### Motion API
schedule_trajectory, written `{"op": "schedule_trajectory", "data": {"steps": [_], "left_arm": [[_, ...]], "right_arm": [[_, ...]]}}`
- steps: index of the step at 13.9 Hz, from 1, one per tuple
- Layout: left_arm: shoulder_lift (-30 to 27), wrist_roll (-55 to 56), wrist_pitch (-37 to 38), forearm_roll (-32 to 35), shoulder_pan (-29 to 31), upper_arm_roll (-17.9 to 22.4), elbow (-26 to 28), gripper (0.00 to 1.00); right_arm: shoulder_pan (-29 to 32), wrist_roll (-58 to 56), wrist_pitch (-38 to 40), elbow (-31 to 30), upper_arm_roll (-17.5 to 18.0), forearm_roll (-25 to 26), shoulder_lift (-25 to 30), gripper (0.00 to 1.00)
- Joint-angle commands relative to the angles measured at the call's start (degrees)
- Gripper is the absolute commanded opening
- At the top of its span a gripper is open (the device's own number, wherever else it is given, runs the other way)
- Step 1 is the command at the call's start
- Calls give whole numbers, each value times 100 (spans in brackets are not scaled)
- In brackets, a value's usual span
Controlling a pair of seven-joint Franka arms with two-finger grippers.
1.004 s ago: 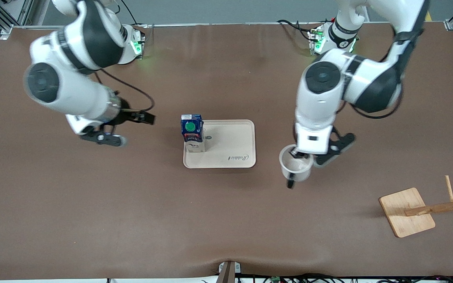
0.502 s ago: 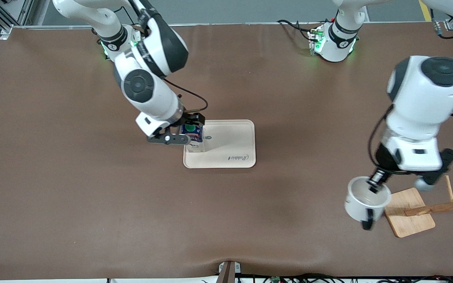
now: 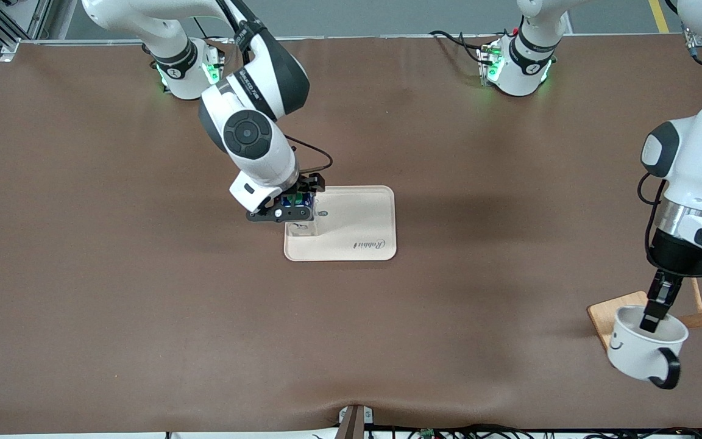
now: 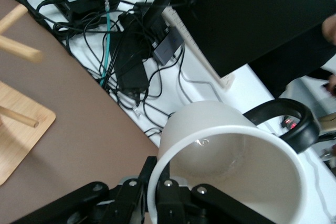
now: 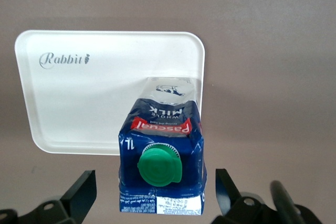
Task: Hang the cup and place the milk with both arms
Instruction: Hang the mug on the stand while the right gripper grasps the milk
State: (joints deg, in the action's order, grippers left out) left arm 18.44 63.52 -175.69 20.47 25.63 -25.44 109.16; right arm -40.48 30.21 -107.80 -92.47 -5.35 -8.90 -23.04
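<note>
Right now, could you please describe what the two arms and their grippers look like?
Both arms have glossy white rounded shells with black joint bands and round dark-grey caps, green-lit bases and loose black cables. The right gripper and left gripper are black, with slim black fingers.

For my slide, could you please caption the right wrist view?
Open right claw straddling the milk standing on the tray.

A brown table holds a pale cream tray with rounded corners near its middle, the word "Rabbit" printed along the edge nearer the front camera. At the left arm's end of the table stands a light wooden rack, a flat square base with thin pegs on a tilted post. Past the table edge lies a tangle of black cables and small black boxes.
</note>
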Motion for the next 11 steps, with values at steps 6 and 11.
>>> {"op": "schedule_trajectory", "data": {"steps": [6,11], "left_arm": [[-517,431,-659,-122,628,-145,1248,0],[-605,838,-651,-70,802,-180,1389,0]], "right_arm": [[-267,266,-110,-25,-80,99,-289,100],[-189,187,-40,-17,-80,134,-307,36]]}}
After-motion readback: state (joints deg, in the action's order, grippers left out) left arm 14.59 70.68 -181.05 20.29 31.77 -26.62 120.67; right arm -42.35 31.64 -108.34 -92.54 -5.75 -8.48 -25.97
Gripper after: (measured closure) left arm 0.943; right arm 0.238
